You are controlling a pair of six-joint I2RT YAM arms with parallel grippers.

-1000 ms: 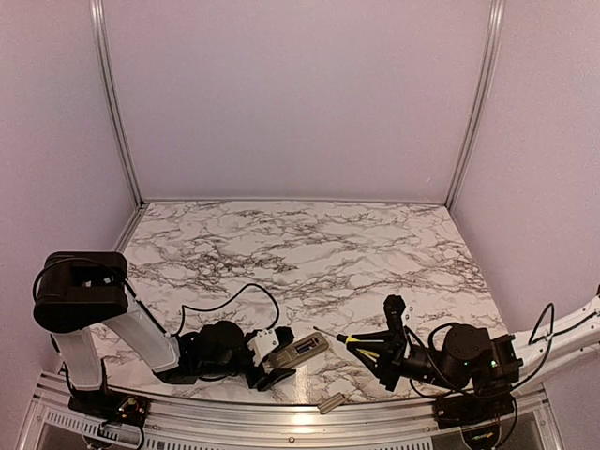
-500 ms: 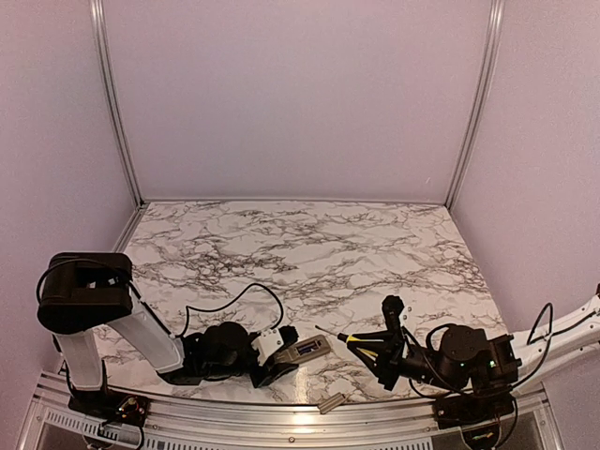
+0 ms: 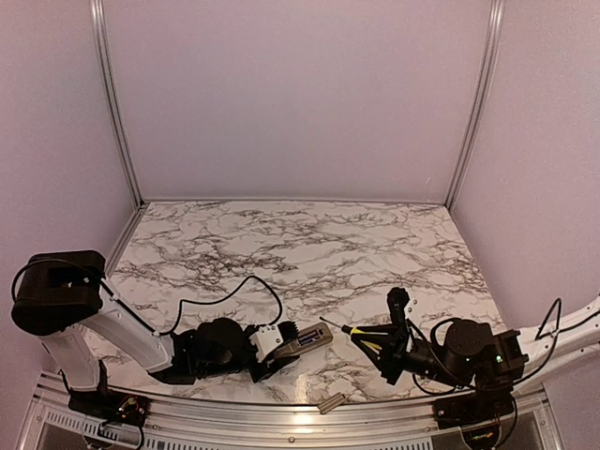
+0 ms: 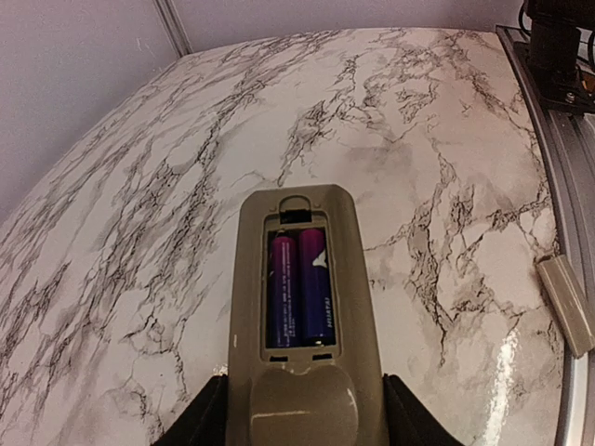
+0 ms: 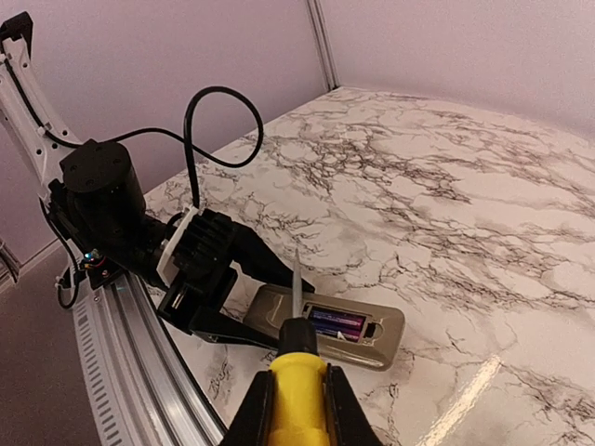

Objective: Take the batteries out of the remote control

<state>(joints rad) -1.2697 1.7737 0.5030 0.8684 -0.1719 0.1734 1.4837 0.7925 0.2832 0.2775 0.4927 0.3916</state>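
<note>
At counter's near edge, left gripper (image 4: 303,423) clamps remote control (image 4: 355,307) steady, 2 batteries (image 4: 299,302) exposed; right gripper (image 5: 297,413) grasps screwdriver (image 5: 297,360), likely for prying.

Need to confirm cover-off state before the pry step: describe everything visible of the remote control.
The remote control is a slim grey-beige plastic handset, back up, battery cover off. Its open recess holds two purple-wrapped batteries side by side. The left end effector clamps its near end from both sides; its far end is held up off the marble table near the front edge. The screwdriver tip is close to the far end; contact cannot be told.
</note>
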